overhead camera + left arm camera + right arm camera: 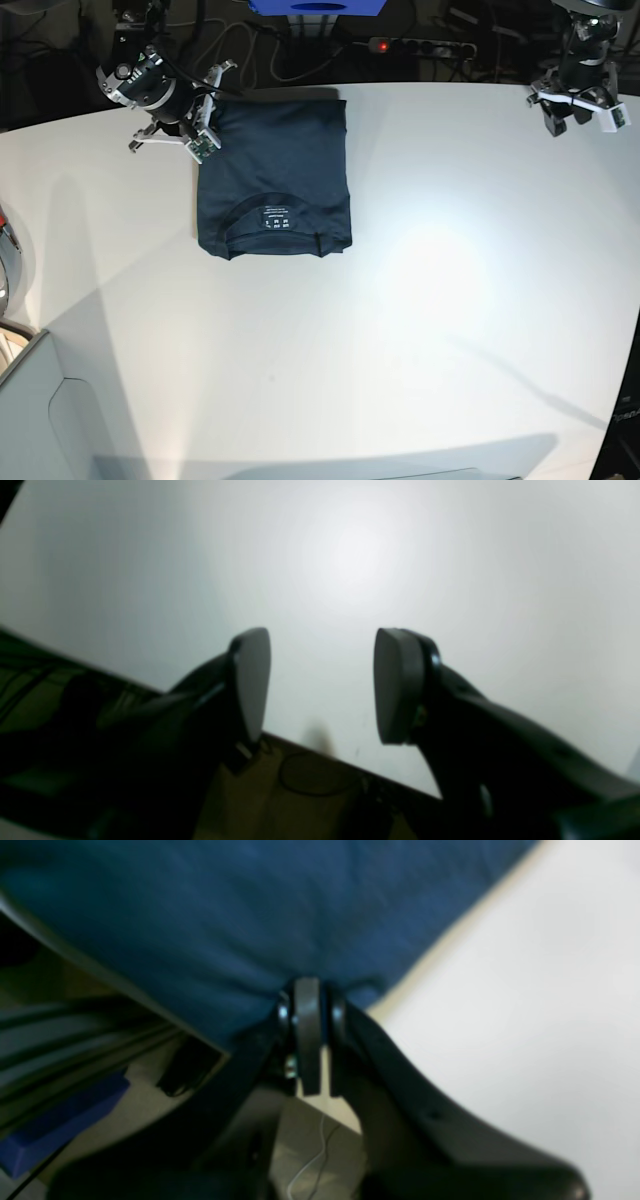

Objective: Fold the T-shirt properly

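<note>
Folded T-shirt (275, 180) on the white worktop (420, 300) near its far edge, far corner hidden under the right tool (307, 990), clenched above that blue cloth edge, left tool (320, 680) half open, empty, above bare worktop, wrist views blurred

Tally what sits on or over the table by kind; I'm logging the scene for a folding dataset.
T-shirt: 1
Gripper: 2, the right gripper shut above the T-shirt's far corner, the left gripper open over the bare table
Table: 1
Total: 4
</note>
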`<action>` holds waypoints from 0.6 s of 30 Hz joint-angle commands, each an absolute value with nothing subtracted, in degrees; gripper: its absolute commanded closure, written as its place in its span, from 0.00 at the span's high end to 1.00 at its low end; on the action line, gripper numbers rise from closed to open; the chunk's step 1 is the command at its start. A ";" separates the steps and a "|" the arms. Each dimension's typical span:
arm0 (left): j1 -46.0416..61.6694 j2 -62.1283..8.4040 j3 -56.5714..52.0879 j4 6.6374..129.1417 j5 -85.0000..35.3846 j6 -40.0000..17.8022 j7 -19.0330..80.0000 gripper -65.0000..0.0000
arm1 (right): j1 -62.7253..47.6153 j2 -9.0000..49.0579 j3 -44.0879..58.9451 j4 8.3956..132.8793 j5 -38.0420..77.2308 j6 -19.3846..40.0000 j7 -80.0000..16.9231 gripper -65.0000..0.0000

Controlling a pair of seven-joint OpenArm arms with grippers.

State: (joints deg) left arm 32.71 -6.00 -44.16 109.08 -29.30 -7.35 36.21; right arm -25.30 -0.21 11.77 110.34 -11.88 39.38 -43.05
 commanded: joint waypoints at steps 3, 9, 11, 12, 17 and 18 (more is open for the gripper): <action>34.59 -6.46 -44.35 109.85 -29.76 -7.34 35.03 0.50 | -25.45 -0.22 13.58 112.48 -11.56 40.00 -42.51 0.00; 36.88 -6.37 -44.35 109.93 -29.85 -7.34 35.03 0.50 | -25.80 -0.22 17.27 117.14 -11.56 40.00 -42.77 0.00; 38.55 -6.37 -44.35 109.93 -29.85 -7.34 35.03 0.49 | -25.89 -0.40 19.47 117.93 -11.56 40.00 -43.03 0.00; 39.96 -6.37 -44.00 109.93 -29.85 -7.34 35.03 0.48 | -25.98 -0.48 20.53 118.02 -11.56 40.00 -43.12 0.00; 46.99 -6.02 -43.82 110.11 -29.85 -7.43 35.03 0.20 | -27.65 -1.80 27.65 118.20 -11.56 40.00 -45.76 0.00; 48.40 -5.58 -44.00 110.11 -29.85 -7.43 35.03 0.13 | -28.00 -1.98 29.32 118.20 -11.56 40.00 -46.20 0.00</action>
